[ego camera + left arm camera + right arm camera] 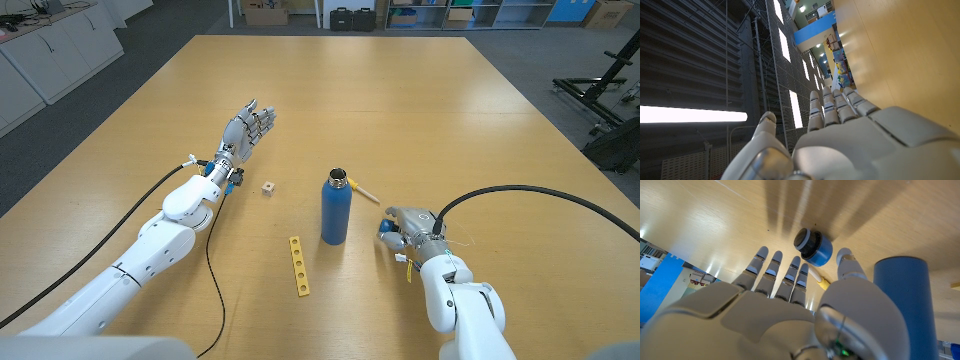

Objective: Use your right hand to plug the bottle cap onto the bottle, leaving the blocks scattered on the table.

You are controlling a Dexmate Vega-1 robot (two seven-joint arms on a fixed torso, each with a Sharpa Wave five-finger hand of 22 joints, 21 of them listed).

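The blue bottle (pixel 335 210) stands upright in the middle of the table, its mouth uncovered. Just to its right, low over the table, is my right hand (pixel 406 228). In the right wrist view its fingers (pixel 774 275) are spread and hold nothing. The blue cap with a black plug (pixel 812 246) lies on the wood just beyond the fingertips, between fingers and thumb, touching neither. The bottle's body (pixel 901 295) rises beside the thumb. In the head view the cap (pixel 385 232) is a blue patch at the hand's left edge. My left hand (pixel 248 128) lies far left, fingers straight.
A small wooden cube (pixel 268 188) sits left of the bottle. A yellow strip with holes (pixel 298 265) lies in front of it. A pale stick with a yellow tip (pixel 366 191) lies right of the bottle's mouth, close to my right hand. A black cable (pixel 530 195) arcs behind the right arm.
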